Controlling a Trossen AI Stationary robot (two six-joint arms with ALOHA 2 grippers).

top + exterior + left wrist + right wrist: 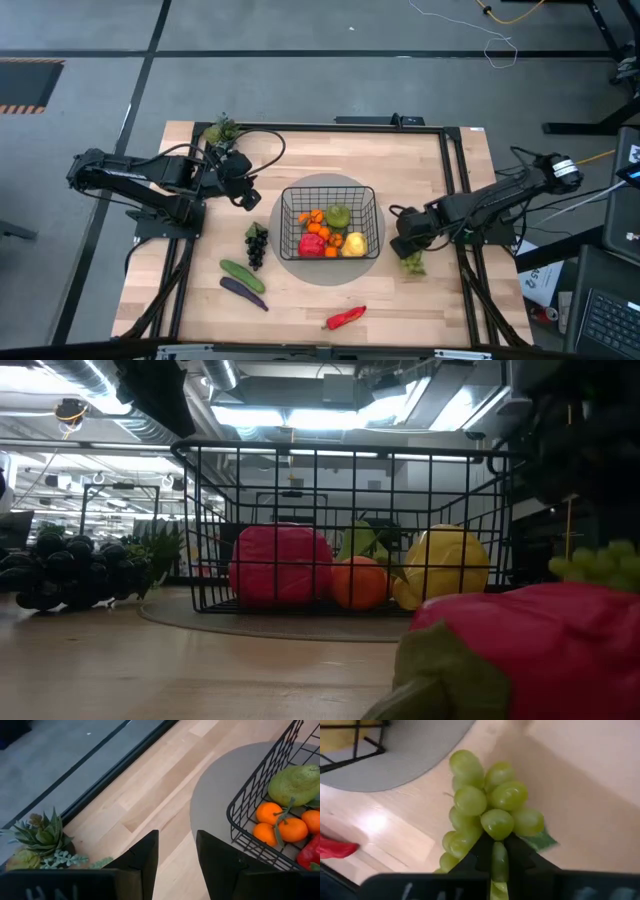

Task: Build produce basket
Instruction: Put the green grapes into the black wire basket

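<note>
Your green grapes [487, 815] are held up off the wooden table [430, 300] just right of the basket [329, 222], their stem end pinched between the clenched fingers [481, 855] of your right gripper [495, 857], the bunch spilling out ahead of the tips. Your left gripper [176, 851] waits with fingers parted, empty, above the table left of the basket.
</note>
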